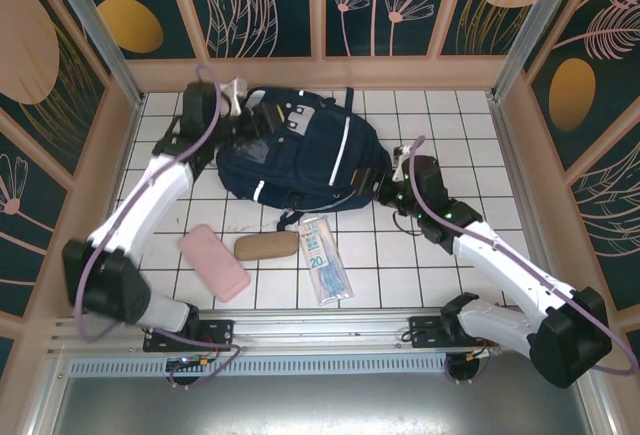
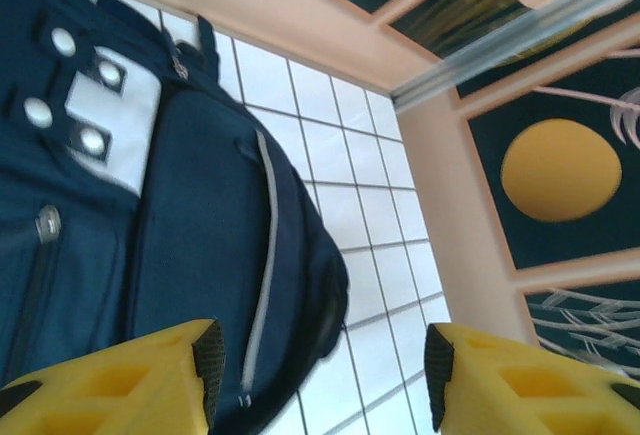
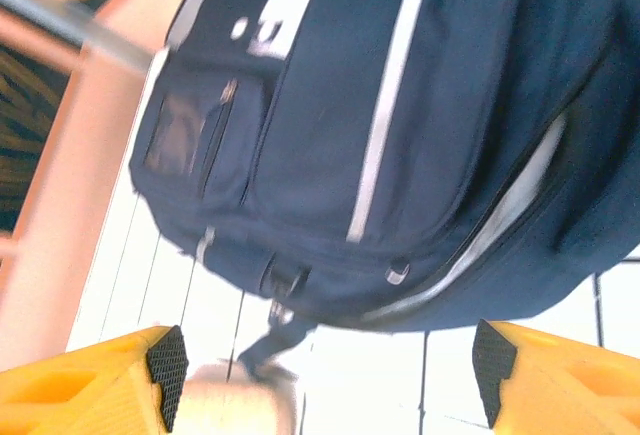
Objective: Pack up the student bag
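- Left fingers (image 2: 120,385): released, yellow tips set wide apart, nothing between them.
- Through that gap, in the left wrist view: the navy side of the student bag (image 1: 300,155) with one pale stripe running down it, and the white-tiled bench (image 1: 420,275) alongside.
- From above: poised at the bag's far left corner, close to the back wall (image 1: 320,73); touching the fabric or not, impossible to tell.
- Right fingers (image 3: 90,385): likewise released, spread wide, grasping nothing.
- Just beyond them, in the right wrist view: the bag's front face with its pockets, white stripes and a grey patch with pale studs.
- Along the bag's right side there: a zip gaping open, pale lining showing in the slit; contents impossible to tell.
- From above: placed at the bag's right edge, just beside it.
- Student bag itself: lying flat on the far half of the bench, front face up, between the two arms.
- Outside the bag, loose on the bench nearer the arm bases:
  - brown oval case (image 1: 266,246), just beside the bag's near edge;
  - pink flat case (image 1: 213,262), left of the brown one, lying at a slant;
  - clear packet with blue print (image 1: 325,260), right of the brown case, its far end near the bag's edge.
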You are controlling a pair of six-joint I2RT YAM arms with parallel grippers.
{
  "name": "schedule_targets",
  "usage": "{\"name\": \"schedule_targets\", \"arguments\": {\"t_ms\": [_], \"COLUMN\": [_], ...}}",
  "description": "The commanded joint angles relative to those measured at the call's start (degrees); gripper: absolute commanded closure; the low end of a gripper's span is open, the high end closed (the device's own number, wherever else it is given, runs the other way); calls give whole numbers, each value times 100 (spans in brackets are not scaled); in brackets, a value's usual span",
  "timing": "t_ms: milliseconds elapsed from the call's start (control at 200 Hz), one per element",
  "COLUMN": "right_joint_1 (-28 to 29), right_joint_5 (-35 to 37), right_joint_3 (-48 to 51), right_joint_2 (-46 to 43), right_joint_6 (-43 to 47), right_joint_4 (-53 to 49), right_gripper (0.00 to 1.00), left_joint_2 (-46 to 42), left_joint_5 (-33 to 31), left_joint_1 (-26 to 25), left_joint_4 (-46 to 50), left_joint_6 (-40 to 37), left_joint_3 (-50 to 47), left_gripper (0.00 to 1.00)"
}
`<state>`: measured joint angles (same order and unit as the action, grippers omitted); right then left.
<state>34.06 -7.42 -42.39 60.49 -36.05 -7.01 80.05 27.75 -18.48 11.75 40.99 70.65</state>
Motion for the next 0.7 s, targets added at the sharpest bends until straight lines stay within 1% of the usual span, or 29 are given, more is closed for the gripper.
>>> {"name": "schedule_targets", "arguments": {"t_ms": [0, 55, 115, 220, 290, 385, 485, 596, 696], "right_joint_1": [455, 624, 729, 920, 988, 1071, 1200, 1248, 1247], "right_joint_5": [-556, -722, -993, -1140, -1290, -1413, -1345, -1388, -1425], "right_joint_3": [223, 353, 563, 919, 1123, 1354, 1491, 1489, 1383], "right_joint_2": [5, 88, 165, 226, 287, 449, 689, 1014, 1306], "right_joint_6": [58, -85, -183, -387, -519, -708, -865, -965, -984], "right_joint_4": [-478, -525, -424, -117, 108, 379, 624, 900, 1047], "right_gripper": [23, 22, 21, 20, 19, 19, 18, 18, 18], "left_joint_2": [-811, -1249, -1606, -2086, -2250, -2241, -2076, -1697, -1314], "left_joint_5": [-324, -291, -262, -508, -563, -666, -590, -596, -576], "left_joint_1": [-513, -838, -1241, -2001, -2339, -2623, -2820, -2880, -2923], "left_joint_4": [-388, -692, -909, -1081, -1208, -1213, -1630, -2268, -2537], "left_joint_6": [300, 560, 763, 996, 1100, 1103, 1277, 1482, 1494], "left_joint_3": [-1427, -2358, -3098, -3949, -4317, -4612, -4934, -5222, -5126], "left_gripper": [43, 43, 43, 42, 39, 34, 27, 27, 26]}}
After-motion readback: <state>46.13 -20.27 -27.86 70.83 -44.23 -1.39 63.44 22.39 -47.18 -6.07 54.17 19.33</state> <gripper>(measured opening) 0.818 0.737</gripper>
